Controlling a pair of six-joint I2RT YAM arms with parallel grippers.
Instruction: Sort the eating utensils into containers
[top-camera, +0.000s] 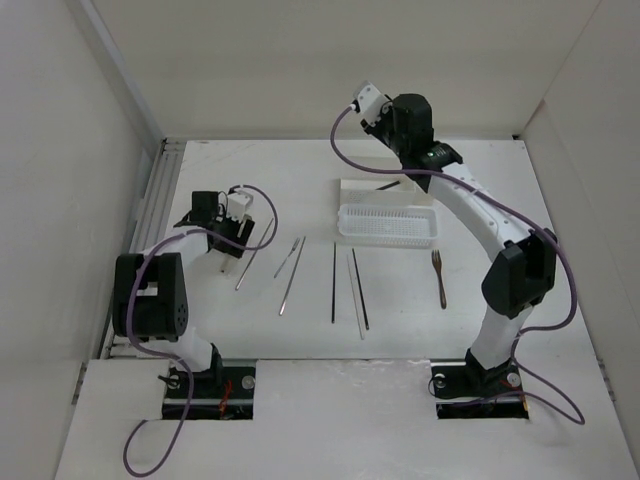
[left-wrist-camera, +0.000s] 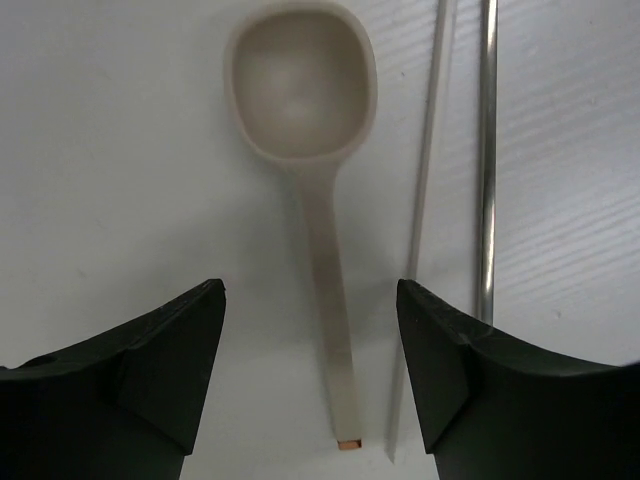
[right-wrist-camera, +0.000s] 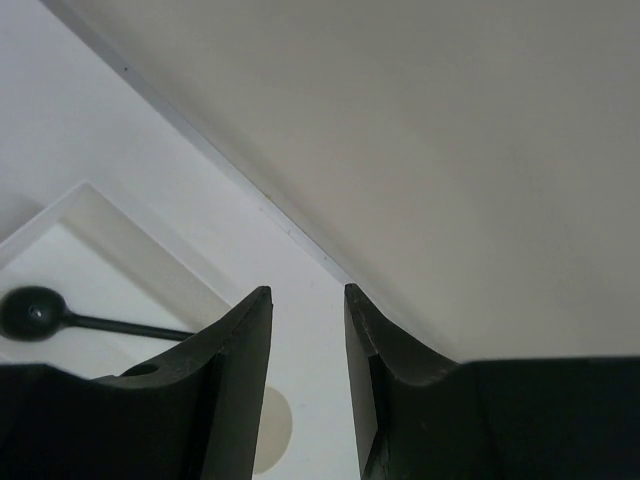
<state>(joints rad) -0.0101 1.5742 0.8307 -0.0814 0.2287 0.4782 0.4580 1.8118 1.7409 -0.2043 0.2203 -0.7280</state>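
My left gripper (top-camera: 228, 238) is open, low over the table's left side. In its wrist view the left gripper (left-wrist-camera: 310, 290) straddles the handle of a cream spoon (left-wrist-camera: 305, 100) lying flat. A pale chopstick (left-wrist-camera: 425, 200) and a silvery chopstick (left-wrist-camera: 487, 150) lie just right of it. A small silver fork, dark and pale chopsticks (top-camera: 333, 282) and a dark fork (top-camera: 438, 278) lie mid-table. My right gripper (right-wrist-camera: 307, 290) is raised over the deep white box (top-camera: 355, 188), its jaws a little apart and empty. A dark utensil (right-wrist-camera: 60, 315) lies in the box. The perforated tray (top-camera: 387, 222) sits in front of it.
A cream round shape (right-wrist-camera: 272, 430), perhaps the cup, shows below the right fingers. White walls enclose the table at the back and sides. A metal rail (top-camera: 150, 205) runs along the left edge. The right arm (top-camera: 470, 205) arches over the tray's right end.
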